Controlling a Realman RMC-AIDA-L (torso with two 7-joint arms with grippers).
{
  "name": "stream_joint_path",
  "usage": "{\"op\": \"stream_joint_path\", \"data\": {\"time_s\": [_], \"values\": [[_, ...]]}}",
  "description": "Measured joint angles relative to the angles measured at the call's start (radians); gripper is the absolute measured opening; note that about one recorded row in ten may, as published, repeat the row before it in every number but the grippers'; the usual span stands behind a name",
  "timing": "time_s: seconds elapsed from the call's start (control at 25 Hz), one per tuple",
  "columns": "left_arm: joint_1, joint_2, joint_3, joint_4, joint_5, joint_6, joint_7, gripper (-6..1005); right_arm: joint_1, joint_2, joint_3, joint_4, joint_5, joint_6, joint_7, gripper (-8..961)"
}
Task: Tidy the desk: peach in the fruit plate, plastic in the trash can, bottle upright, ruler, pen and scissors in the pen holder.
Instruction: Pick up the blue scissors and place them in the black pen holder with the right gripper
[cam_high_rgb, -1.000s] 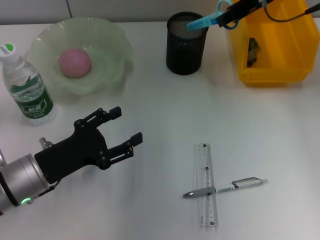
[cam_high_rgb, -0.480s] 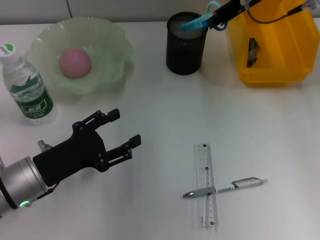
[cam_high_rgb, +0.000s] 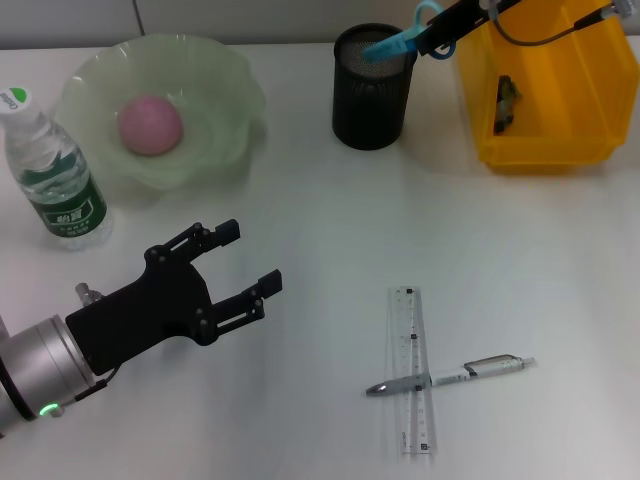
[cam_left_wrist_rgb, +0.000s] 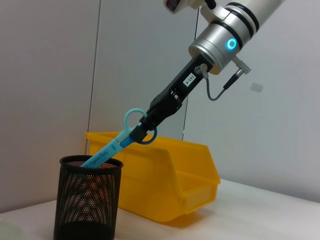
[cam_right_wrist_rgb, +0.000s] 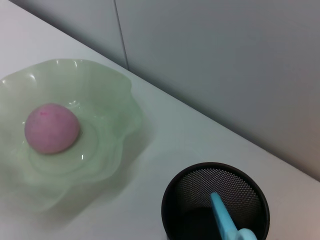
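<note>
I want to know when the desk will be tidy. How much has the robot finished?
Done: the peach lies in the fruit plate, the bottle stands upright, and something lies in the yellow bin. In hand: the right gripper holds the scissors, tip inside the pen holder. Left: the ruler and pen lie on the desk. The left gripper hovers open.

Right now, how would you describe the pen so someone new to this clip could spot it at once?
Start at the yellow bin at the table's far right and come toward the robot to the open near-right area. There a clear ruler lies lengthwise, and the pen lies across it. It is the slim silver-and-white stick; the ruler is flat and transparent.
</note>
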Motion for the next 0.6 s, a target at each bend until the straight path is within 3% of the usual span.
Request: {"op": "stream_joint_path", "data": {"time_s": [0.48, 0.6], "values": [[0.004, 0.001, 0.002, 0.0, 0.0, 0.027, 0.0, 810, -0.007, 0.001, 0.0, -0.014, 0.0, 0.01, 0.018, 150], [0.005, 0.002, 0.003, 0.0, 0.0, 0.032, -0.001, 810, -0.017, 0.012, 0.0, -0.045, 0.0, 0.011, 0.019, 292]]}}
